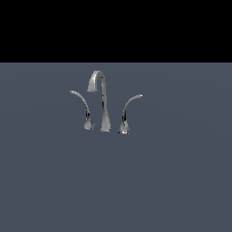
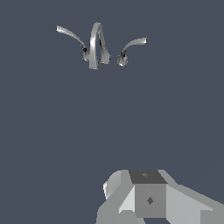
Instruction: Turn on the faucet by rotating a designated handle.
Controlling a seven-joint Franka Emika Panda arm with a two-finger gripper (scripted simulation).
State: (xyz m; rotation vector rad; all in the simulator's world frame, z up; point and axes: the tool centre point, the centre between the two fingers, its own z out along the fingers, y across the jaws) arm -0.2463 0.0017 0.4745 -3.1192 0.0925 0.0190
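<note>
The designated handle [image 1: 127, 113], a slim chrome lever with a flared base, stands on the exterior view's right of the tall chrome gooseneck spout [image 1: 102, 100]; a matching lever [image 1: 83, 108] stands opposite. All rest on the grey floor [image 1: 172, 181]. The grey gripper [image 2: 151, 199] is well apart; I cannot tell its opening.

Only part of the robot body shows, in the wrist view: a blocky, faceted hand [image 2: 151, 199] in flat greys, rendered with hard polygon edges and no texture. A dark charcoal square panel sits on top of a mid-grey box face carrying a small dark diamond mark, with a fainter diamond on the dark panel; paler grey and near-white slanted facets flank it on one side, a broad light-grey wedge on the other. Fingers are out of frame.
</note>
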